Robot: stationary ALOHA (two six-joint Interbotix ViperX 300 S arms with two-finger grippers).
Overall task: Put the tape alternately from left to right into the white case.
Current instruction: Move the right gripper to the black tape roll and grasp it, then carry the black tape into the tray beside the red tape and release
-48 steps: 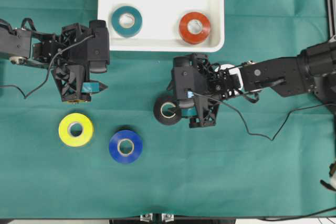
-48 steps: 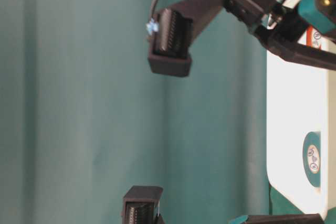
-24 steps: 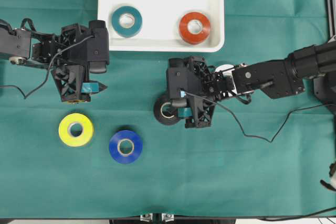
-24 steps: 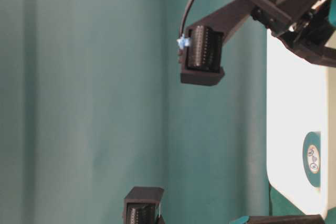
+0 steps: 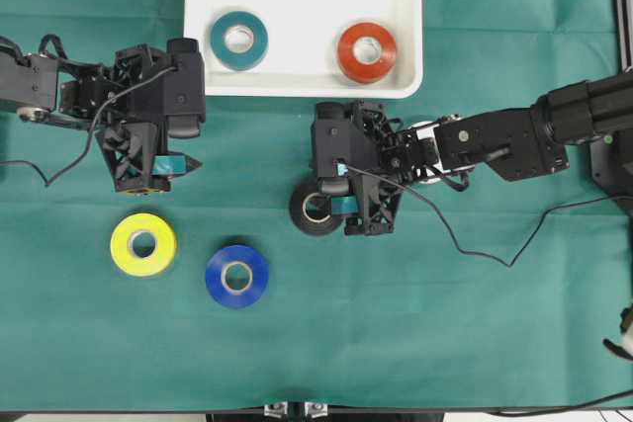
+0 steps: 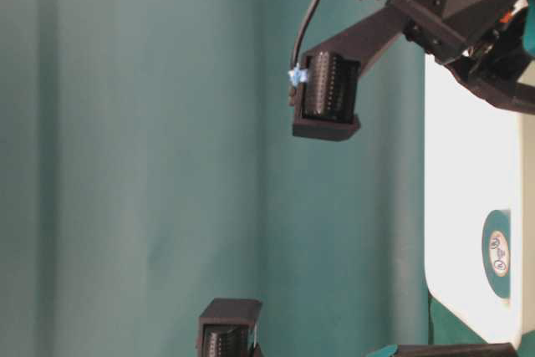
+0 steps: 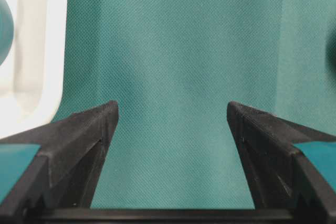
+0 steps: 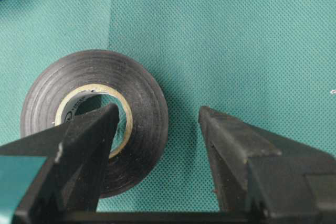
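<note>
The white case (image 5: pixel 302 81) lies at the back and holds a teal tape roll (image 5: pixel 238 40) and a red one (image 5: pixel 367 51). On the green cloth lie yellow (image 5: pixel 142 244), blue (image 5: pixel 236 276) and black (image 5: pixel 309 212) rolls. A white roll (image 5: pixel 427 128) shows only as a sliver under the right arm. My right gripper (image 8: pixel 158 109) is open low over the black roll (image 8: pixel 142 124). One finger is over its core hole, the other outside its right wall. My left gripper (image 7: pixel 171 104) is open over bare cloth, next to the case (image 7: pixel 31 51).
Green cloth covers the whole table. A cable trails from each arm across it. The right arm (image 5: pixel 495 140) reaches in from the right edge, just in front of the case's rim. The table-level view shows the right wrist camera hanging above the cloth.
The right gripper has come down a little over the black roll's wall, and its jaws have narrowed slightly. The left arm and all rolls have stayed put.
</note>
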